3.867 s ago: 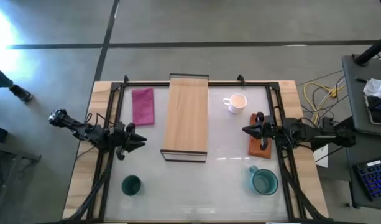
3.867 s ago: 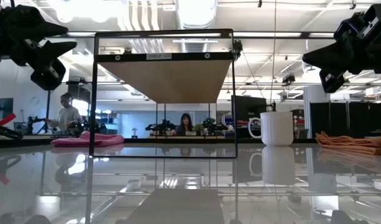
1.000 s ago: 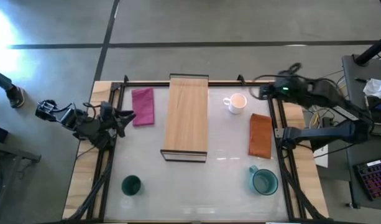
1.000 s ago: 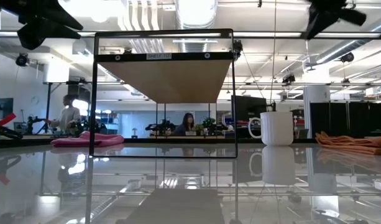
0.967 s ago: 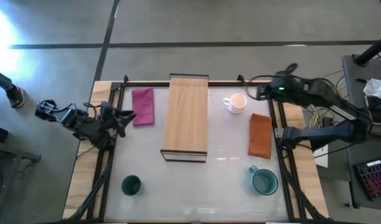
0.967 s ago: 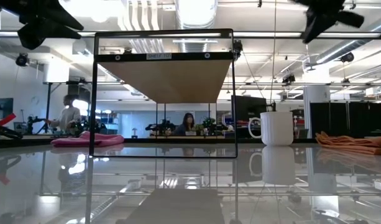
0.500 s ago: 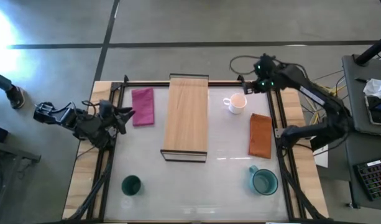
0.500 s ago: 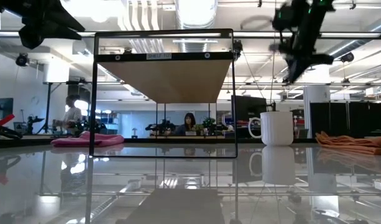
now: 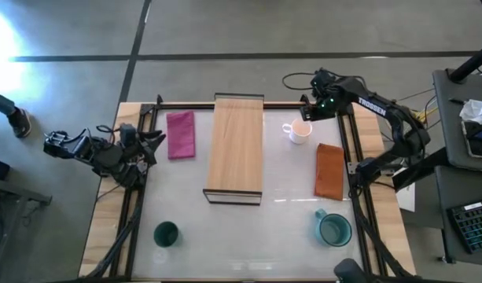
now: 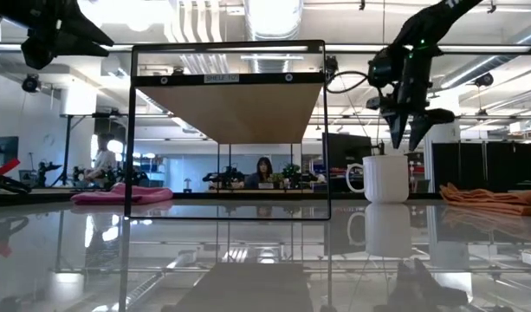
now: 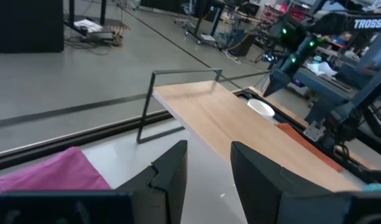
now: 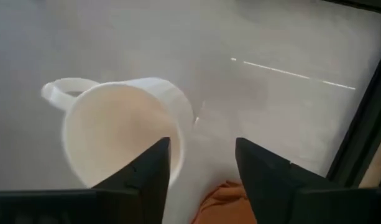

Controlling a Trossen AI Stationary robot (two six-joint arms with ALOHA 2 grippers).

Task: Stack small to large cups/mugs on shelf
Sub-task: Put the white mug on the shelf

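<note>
The white handled mug (image 9: 299, 130) stands upright on the table right of the shelf (image 9: 235, 145), a long light-wood board on a dark frame. My right gripper (image 10: 405, 139) hangs open just above the mug's rim (image 12: 115, 134), fingers pointing down, touching nothing. The teal mug (image 9: 333, 228) stands near the front right. The small dark green cup (image 9: 167, 234) stands near the front left. My left gripper (image 9: 152, 143) waits open at the table's left edge and looks across at the shelf (image 11: 240, 124).
A pink cloth (image 9: 180, 134) lies left of the shelf. An orange cloth (image 9: 329, 170) lies right of it, between the two mugs. A dark rail frame (image 9: 347, 141) runs around the table. People sit in the room behind (image 10: 259, 171).
My right gripper has swung from above the orange cloth toward the table's far edge, tipped to point down, and come down over the white mug. Its fingers have opened. The mugs, cup and shelf have stayed where they were.
</note>
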